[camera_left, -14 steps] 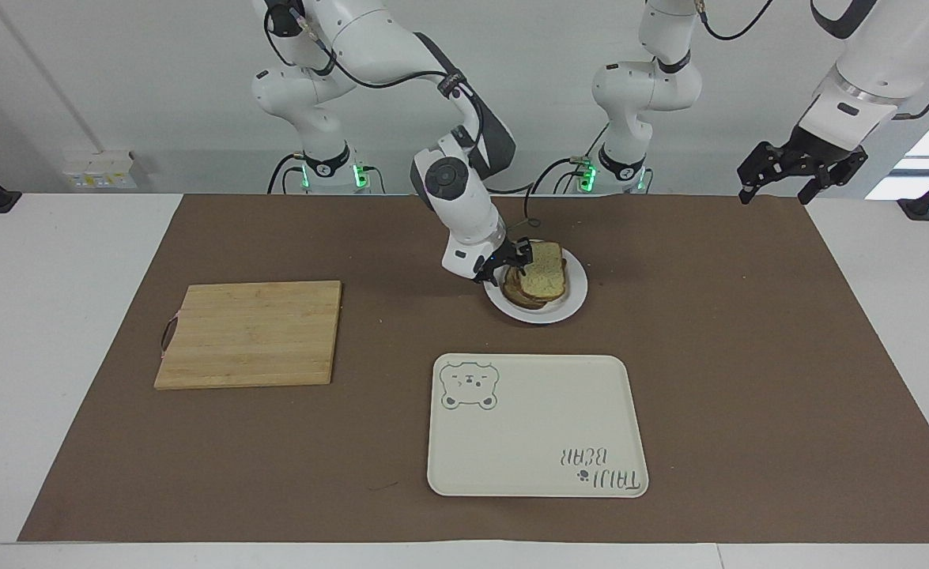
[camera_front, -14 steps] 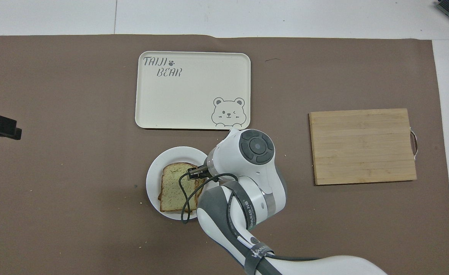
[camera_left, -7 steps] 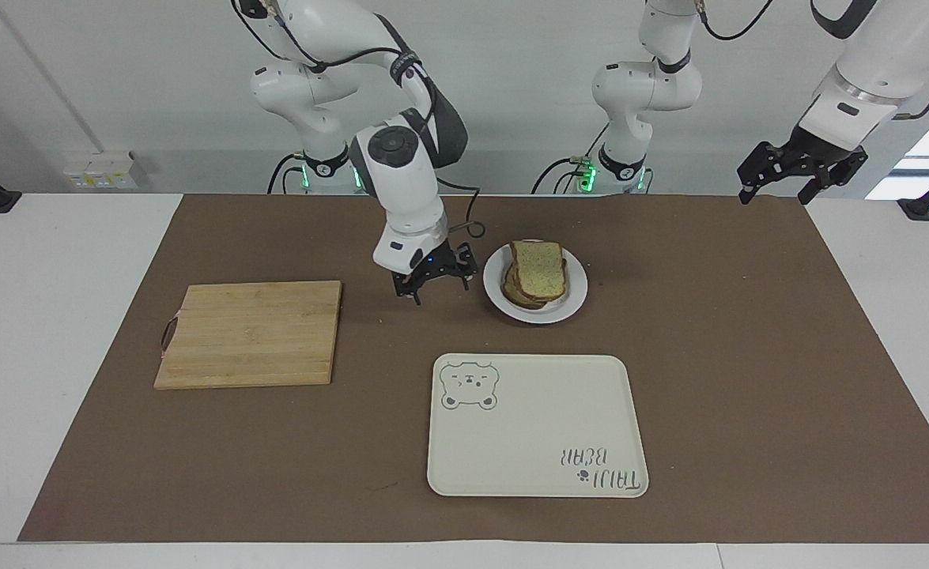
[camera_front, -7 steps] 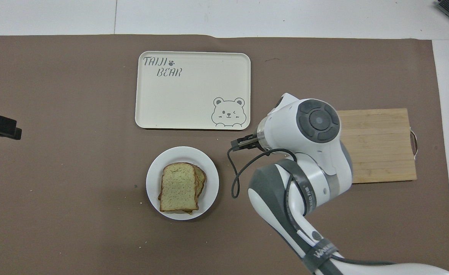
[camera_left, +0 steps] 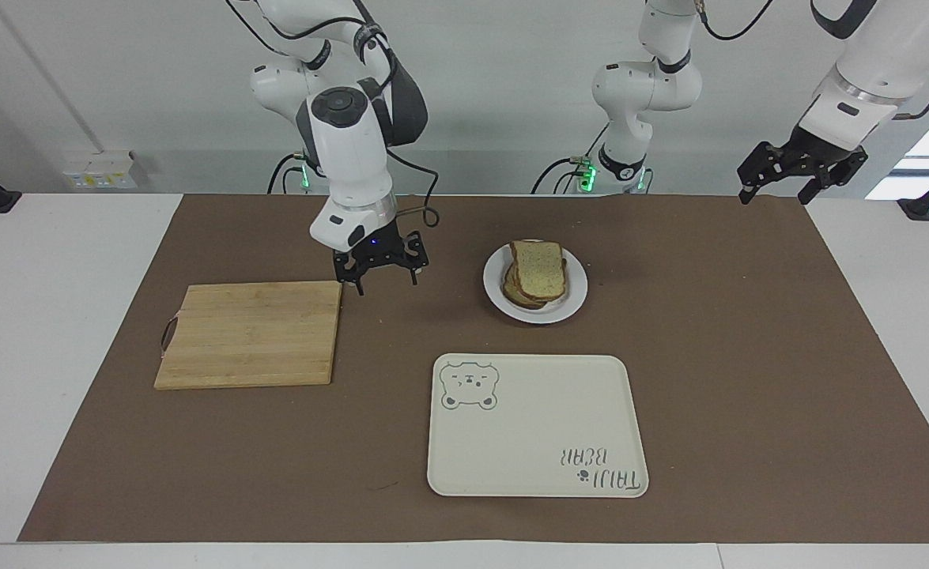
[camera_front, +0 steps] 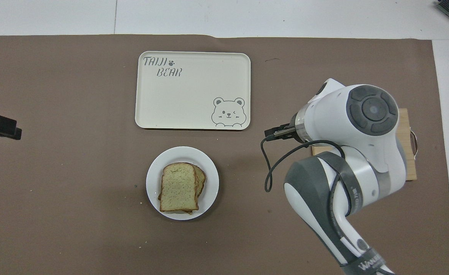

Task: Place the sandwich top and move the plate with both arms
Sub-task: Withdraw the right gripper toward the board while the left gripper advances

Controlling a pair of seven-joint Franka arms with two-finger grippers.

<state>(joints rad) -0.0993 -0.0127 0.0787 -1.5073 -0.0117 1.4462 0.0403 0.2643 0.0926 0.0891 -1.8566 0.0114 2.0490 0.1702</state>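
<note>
Two arms must now share one small plate point(camera_left: 535, 304), the main risk: uneven lift or pinch on its thin rim could tip it and slide the loose stack off. The right gripper point(camera_left: 380, 269) hangs with jaws wide and empty over the bench by the board's point(camera_left: 251, 333) corner; the left gripper point(camera_left: 801, 169), also wide and empty, waits over its own end. The top point(camera_left: 541, 269) lies flat on the stack, on the plate, long axis running near-to-far, rounded end toward the tray point(camera_left: 538, 427), slightly askew of the slices beneath.
</note>
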